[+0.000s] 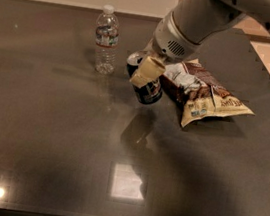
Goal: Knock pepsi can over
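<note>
The pepsi can (146, 90) is dark blue and is held in my gripper just above mid-table, tilted with its top leaning to the upper left and its base to the lower right. My gripper (147, 71) is right at the can's upper part, its cream-coloured tip lying across the front of the can. The grey-white arm reaches in from the upper right. The far side of the can's top is hidden behind the gripper.
A clear plastic water bottle (107, 39) stands upright to the left of the can. A brown and white snack bag (203, 92) lies flat just right of the can. The dark glossy table (66, 160) stretches toward the front.
</note>
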`<state>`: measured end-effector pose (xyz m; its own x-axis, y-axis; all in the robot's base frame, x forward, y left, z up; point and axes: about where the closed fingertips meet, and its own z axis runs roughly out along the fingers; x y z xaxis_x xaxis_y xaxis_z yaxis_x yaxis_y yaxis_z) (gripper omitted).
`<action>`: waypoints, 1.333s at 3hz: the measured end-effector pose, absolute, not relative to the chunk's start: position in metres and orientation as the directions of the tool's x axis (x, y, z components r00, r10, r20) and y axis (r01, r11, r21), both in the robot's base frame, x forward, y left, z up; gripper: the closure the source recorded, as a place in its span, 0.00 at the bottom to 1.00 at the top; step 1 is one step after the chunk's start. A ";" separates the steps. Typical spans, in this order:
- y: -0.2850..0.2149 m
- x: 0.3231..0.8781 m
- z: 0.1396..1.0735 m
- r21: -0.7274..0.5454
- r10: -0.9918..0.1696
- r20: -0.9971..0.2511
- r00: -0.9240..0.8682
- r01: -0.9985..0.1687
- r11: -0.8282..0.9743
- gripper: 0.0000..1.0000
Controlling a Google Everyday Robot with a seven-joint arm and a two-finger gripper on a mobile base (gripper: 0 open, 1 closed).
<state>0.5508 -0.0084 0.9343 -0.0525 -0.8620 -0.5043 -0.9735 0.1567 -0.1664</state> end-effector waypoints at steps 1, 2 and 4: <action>-0.025 0.540 0.936 -0.172 -0.915 -0.403 -0.019 -0.980 0.096 1.00; -0.034 0.532 0.932 -0.159 -0.946 -0.325 0.013 -0.986 0.041 1.00; -0.038 0.521 0.914 -0.097 -0.972 -0.223 0.074 -0.994 -0.054 1.00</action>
